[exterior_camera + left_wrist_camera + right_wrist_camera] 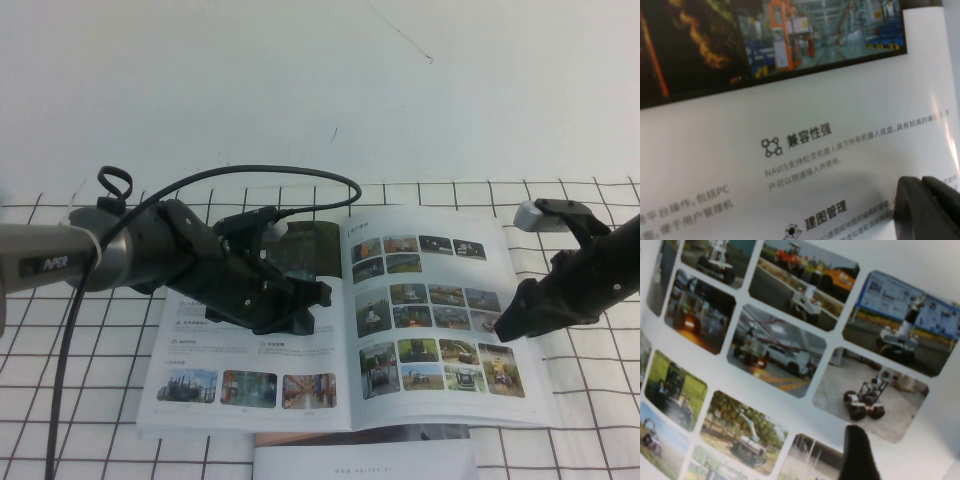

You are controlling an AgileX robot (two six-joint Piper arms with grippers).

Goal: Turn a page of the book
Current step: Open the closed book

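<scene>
The book (250,350) lies open on the checked cloth. Its left sheet carries a dark banner picture (305,245) and icon text (795,137). The page (430,300), with rows of small colour photos, lies on the right and fills the right wrist view (775,355). My left gripper (315,297) is low over the left sheet near the spine, and its fingers (920,210) are shut together with nothing between them. My right gripper (503,325) is at the page's outer right edge and shows in the right wrist view (857,460) against the photos.
A pale grey-white booklet (365,460) sticks out from under the book's near edge. The white cloth with a black grid (580,440) covers the table. A black cable (260,172) loops over the left arm. A bare white surface lies behind.
</scene>
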